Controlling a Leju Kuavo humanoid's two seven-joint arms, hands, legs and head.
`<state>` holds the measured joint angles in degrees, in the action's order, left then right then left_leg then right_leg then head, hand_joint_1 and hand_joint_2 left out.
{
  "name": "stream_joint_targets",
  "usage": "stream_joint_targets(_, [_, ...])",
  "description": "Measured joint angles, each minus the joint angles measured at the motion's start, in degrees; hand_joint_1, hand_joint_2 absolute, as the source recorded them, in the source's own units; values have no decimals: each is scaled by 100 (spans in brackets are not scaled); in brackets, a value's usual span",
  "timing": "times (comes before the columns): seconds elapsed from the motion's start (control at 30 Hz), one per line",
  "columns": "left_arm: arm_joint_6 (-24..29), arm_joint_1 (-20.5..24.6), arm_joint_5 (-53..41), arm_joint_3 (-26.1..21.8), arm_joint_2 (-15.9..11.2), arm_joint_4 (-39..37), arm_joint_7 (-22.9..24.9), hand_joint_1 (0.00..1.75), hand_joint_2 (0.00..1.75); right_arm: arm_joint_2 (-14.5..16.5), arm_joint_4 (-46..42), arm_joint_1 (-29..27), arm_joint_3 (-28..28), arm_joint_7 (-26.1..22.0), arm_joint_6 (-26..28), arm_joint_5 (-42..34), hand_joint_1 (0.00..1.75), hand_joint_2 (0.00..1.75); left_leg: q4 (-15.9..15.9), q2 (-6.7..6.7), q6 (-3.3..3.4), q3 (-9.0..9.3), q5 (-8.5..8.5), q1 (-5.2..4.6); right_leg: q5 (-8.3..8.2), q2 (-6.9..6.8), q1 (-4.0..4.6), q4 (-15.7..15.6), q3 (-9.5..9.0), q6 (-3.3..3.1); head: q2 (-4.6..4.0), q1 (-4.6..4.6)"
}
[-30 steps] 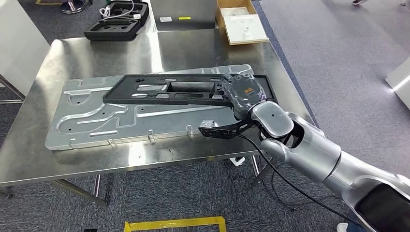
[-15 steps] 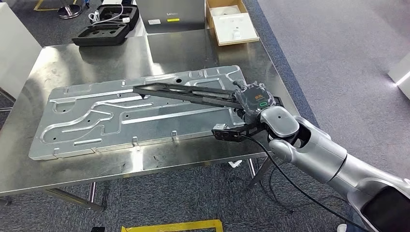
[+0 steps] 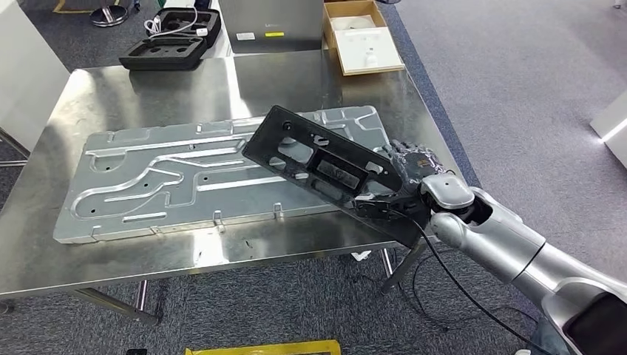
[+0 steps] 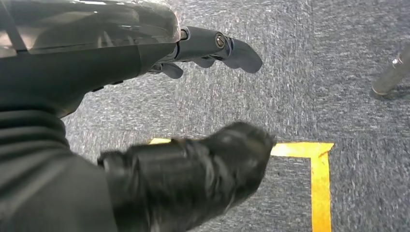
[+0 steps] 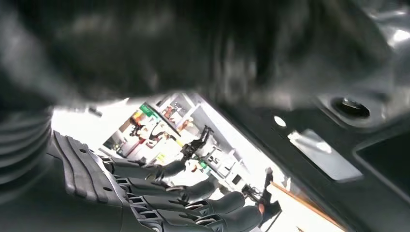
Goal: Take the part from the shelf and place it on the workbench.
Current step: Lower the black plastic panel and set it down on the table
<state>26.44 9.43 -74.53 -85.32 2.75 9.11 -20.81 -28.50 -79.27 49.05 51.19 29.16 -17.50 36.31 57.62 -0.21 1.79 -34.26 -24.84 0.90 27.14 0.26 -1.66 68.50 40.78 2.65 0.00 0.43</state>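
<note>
Overhead, right hand is open beside the part resting on the panel; wrist camera is showing left hand hanging, fingers apart, holding nothing.

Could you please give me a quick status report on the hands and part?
Right hand open beside black part, which rests on silver panel on workbench. Left hand open over floor.

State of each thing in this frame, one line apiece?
Black part: resting on the metal panel, not held.
Right hand: open beside the black part.
Left hand: holds nothing, fingers apart, above the floor.
Metal panel: flat on the workbench.
Cardboard box: open.
</note>
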Motion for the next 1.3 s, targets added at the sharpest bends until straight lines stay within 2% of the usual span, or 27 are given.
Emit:
stream_joint_targets(0.03, [15, 4, 14, -7, -5, 1, 28, 0, 0, -5, 23, 4, 1, 0, 20, -7, 0, 0, 41, -3, -35, -10, -26, 13, -132, 0, -20, -353, -171, 25, 0, 0])
stream_joint_targets(0.07, [29, 13, 29, -17, -11, 1, 59, 0, 0, -8, 43, 15, 2, -6, 47, -22, 0, 0, 99, -6, -75, -30, -52, 12, -232, 9, -28, -647, -318, 24, 0, 9])
stream_joint_targets(0.1, [46, 19, 48, -32, -18, 1, 98, 0, 0, -8, 60, 23, 3, -26, 86, -45, 0, 0, 137, -13, -113, -55, -68, 7, -262, 19, -26, -798, -397, 1, 0, 13])
stream_joint_targets(0.23, [190, 21, 95, -94, -5, -2, 305, 0, 0, 74, 43, 29, 4, -289, 436, -252, 0, 0, 215, -23, -222, -127, -117, 2, -297, 26, 5, -816, -366, -189, 0, 6])
stream_joint_targets(0.3, [262, 24, 110, -104, 4, -2, 353, 0, 0, 148, -13, 51, 4, -388, 605, -352, 0, 0, 571, -10, -251, -260, -423, 15, -345, 11, 13, -842, -341, -273, 0, 2])
stream_joint_targets(0.37, [347, 30, 138, -117, 4, -2, 373, 0, 0, 227, -103, 67, 4, -469, 778, -477, 0, 0, 1269, -6, -256, -497, -865, 10, -385, -1, 51, -846, -296, -328, 0, 2])
stream_joint_targets(0.4, [394, 30, 159, -124, 4, -2, 378, 0, 0, 282, -176, 70, 4, -527, 906, -545, 0, 0, 1560, -6, -247, -580, -1006, 5, -409, -5, 75, -845, -264, -351, 0, 2])
stream_joint_targets(0.43, [435, 31, 181, -128, 5, -2, 381, 0, 0, 342, -262, 74, 4, -588, 1056, -606, 0, 0, 1677, -6, -229, -580, -1045, -5, -434, -5, 98, -844, -231, -369, 0, 3])
stream_joint_targets(0.47, [468, 33, 206, -131, 8, -2, 379, 0, 0, 402, -365, 83, 3, -643, 1219, -658, 0, 0, 1576, -6, -198, -468, -984, -21, -462, -2, 117, -844, -202, -380, 0, 4])
stream_joint_targets(0.57, [526, 63, 250, -133, 14, -2, 363, 0, 0, 544, -673, 136, -20, -712, 1557, -752, 0, 0, 478, 0, -70, 234, -628, -105, -542, -8, 153, -845, -158, -366, 0, 6])
stream_joint_targets(0.6, [538, 77, 255, -135, 14, -2, 358, 0, 0, 578, -757, 152, -36, -719, 1608, -769, 0, 0, 229, 4, -44, 369, -567, -131, -572, -18, 160, -851, -152, -343, 0, 6])
stream_joint_targets(0.63, [546, 87, 257, -138, 14, -2, 355, 0, 0, 604, -826, 164, -50, -728, 1646, -786, 0, 0, 115, 5, -27, 411, -546, -152, -603, -30, 160, -860, -150, -315, 0, 8])
stream_joint_targets(0.7, [551, 81, 276, -150, 17, -2, 350, 0, 0, 639, -932, 166, -71, -779, 1754, -841, 0, 0, 77, 4, 0, 380, -445, -156, -673, -45, 161, -902, -148, -248, 0, 9])
stream_joint_targets(0.73, [554, 74, 291, -162, 21, -2, 350, 0, 0, 649, -982, 161, -84, -827, 1853, -891, 0, 0, 42, 11, 23, 369, -375, -143, -647, -41, 156, -892, -129, -220, 0, 10])
stream_joint_targets(0.77, [561, 69, 306, -177, 28, -2, 349, 0, 0, 656, -1037, 154, -105, -885, 1977, -956, 0, 0, 7, 22, 53, 344, -300, -126, -527, -35, 156, -806, -85, -193, 0, 15])
stream_joint_targets(0.8, [570, 69, 322, -195, 36, -2, 346, 0, 0, 660, -1093, 142, -136, -954, 2127, -1038, 0, 0, -21, 35, 83, 304, -226, -107, -311, -27, 152, -609, -9, -169, 0, 22])
stream_joint_targets(0.87, [606, 74, 353, -227, 49, -2, 343, 0, 0, 672, -1232, 76, -228, -1121, 2495, -1250, 0, 0, -22, 51, 123, 184, -119, -102, 253, -21, 125, 81, 173, -122, 0, 31])
stream_joint_targets(0.9, [629, 73, 373, -237, 54, -2, 342, 0, 0, 680, -1304, 20, -278, -1203, 2677, -1354, 0, 0, -16, 55, 128, 119, -72, -101, 435, -22, 110, 412, 227, -97, 0, 33])
stream_joint_targets(0.93, [652, 72, 394, -244, 57, -2, 344, 0, 0, 689, -1387, -48, -336, -1277, 2848, -1458, 0, 0, -10, 57, 121, 53, -29, -99, 498, -23, 89, 609, 208, -72, 0, 32])
stream_joint_targets(0.97, [674, 71, 412, -251, 62, -3, 347, 0, 0, 697, -1482, -120, -403, -1332, 2991, -1559, 0, 0, 4, 57, 110, -12, 10, -95, 447, -26, 66, 607, 95, -49, 0, 33])
stream_joint_targets(1.0, [693, 71, 439, -260, 67, -3, 350, 0, 0, 701, -1597, -190, -493, -1375, 3119, -1673, 0, 0, 29, 57, 93, -75, 42, -88, 326, -29, 40, 381, -126, -28, 0, 33])
stream_joint_targets(1.07, [731, 72, 499, -276, 76, -4, 354, 0, 0, 704, -1873, -304, -724, -1442, 3356, -1947, 0, 0, 109, 52, 45, -199, 88, -84, 176, -35, 10, -366, -679, -5, 0, 32])
stream_joint_targets(1.1, [748, 72, 530, -280, 80, -4, 355, 0, 0, 705, -2001, -345, -841, -1467, 3452, -2078, 0, 0, 146, 49, 11, -248, 111, -84, 156, -28, 18, -654, -861, -23, 0, 28])
stream_joint_targets(1.13, [761, 72, 554, -282, 82, -4, 357, 0, 0, 706, -2107, -375, -935, -1490, 3525, -2190, 0, 0, 170, 47, -29, -284, 138, -83, 171, -19, 35, -820, -941, -53, 0, 30])
stream_joint_targets(1.23, [781, 56, 613, -288, 96, -5, 363, 0, 0, 702, -2328, -522, -1114, -1545, 3690, -2493, 0, 0, 179, 37, -152, -344, 206, -52, 76, -12, 72, -912, -878, -200, 0, 37])
stream_joint_targets(1.27, [786, 47, 634, -290, 109, -7, 367, 0, 0, 699, -2392, -590, -1169, -1547, 3776, -2623, 0, 0, 254, 34, -184, -389, 100, -38, 14, -16, 71, -936, -841, -250, 0, 27])
stream_joint_targets(1.3, [791, 41, 651, -291, 122, -10, 374, 0, 0, 697, -2451, -660, -1233, -1541, 3883, -2766, 0, 0, 425, 31, -210, -454, -105, -25, -51, -22, 62, -960, -794, -296, 0, 21])
